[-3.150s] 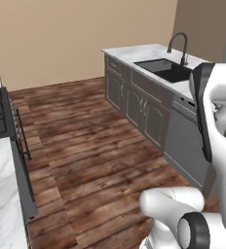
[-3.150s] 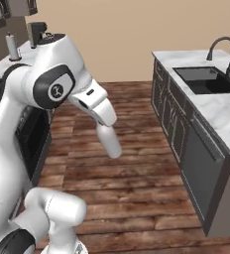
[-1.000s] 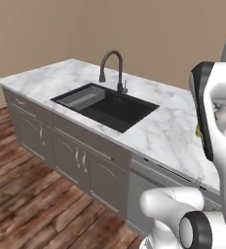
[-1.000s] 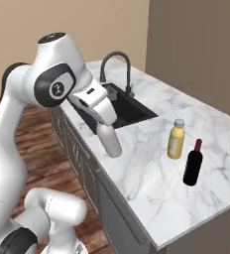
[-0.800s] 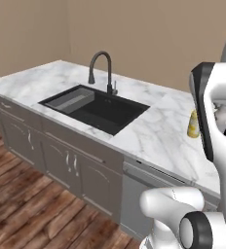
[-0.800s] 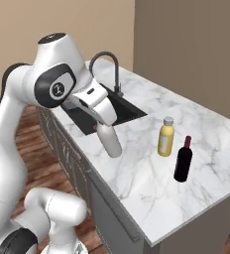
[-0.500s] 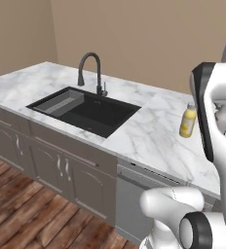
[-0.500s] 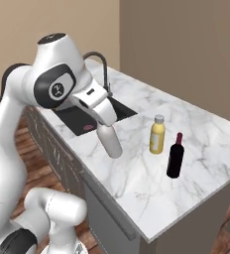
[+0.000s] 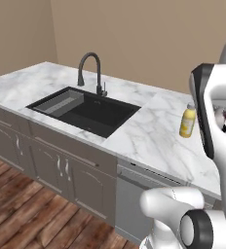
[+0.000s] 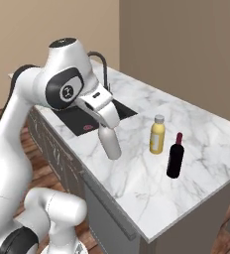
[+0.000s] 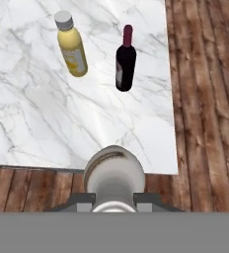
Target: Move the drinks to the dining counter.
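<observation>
My gripper is shut on the small beige-grey bottle, which hangs from the hand above the front part of the dining counter, just right of the sink. On the marble stand the yellow juice bottle and the slim dark red-brown bottle, both upright and a little apart. They also show in the right base view, the yellow juice bottle left of the dark bottle. In the left base view the yellow juice bottle stands beside my arm.
A black inset sink with a dark curved faucet takes up the counter's left half. Grey-brown cabinets front it, over a wood floor. Bare marble lies between the bottles and the counter's near edge.
The whole picture shifted earlier, as the base moved to the counter; the sink and the two standing bottles now keep their places in the base views. The held bottle stays in my gripper.
</observation>
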Robot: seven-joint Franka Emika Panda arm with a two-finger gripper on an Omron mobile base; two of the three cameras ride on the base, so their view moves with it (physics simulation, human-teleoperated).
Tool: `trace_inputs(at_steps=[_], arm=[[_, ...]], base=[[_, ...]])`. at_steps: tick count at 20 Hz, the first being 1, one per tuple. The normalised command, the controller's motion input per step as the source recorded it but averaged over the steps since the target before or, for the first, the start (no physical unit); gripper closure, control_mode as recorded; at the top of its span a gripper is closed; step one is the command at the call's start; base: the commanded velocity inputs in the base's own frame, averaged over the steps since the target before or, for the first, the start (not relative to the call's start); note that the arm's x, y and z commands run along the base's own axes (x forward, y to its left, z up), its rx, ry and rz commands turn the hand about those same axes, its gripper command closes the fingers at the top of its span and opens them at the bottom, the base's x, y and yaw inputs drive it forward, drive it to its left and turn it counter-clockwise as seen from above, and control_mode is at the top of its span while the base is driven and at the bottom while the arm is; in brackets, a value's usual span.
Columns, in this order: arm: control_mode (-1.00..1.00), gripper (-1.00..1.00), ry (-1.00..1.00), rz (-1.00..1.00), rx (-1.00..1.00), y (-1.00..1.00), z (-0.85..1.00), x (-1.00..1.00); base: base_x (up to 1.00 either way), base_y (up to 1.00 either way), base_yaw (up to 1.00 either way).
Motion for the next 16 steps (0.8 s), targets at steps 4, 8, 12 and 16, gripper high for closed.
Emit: trace_inputs(at_steps=[4, 8, 12, 16], arm=[[-1.00, 1.00, 0.00, 0.00, 0.06, 0.00, -0.31, 0.35], [-1.00, 1.00, 0.00, 0.00, 0.01, 0.00, -0.34, 0.34], [-1.00, 1.00, 0.00, 0.00, 0.00, 0.00, -0.38, 0.38], [-1.00, 1.00, 0.00, 0.00, 0.05, 0.00, -0.38, 0.41]], base=[[0.00, 0.00, 0.00], [0.00, 0.00, 0.00], [0.00, 0.00, 0.00], [0.00, 0.00, 0.00]])
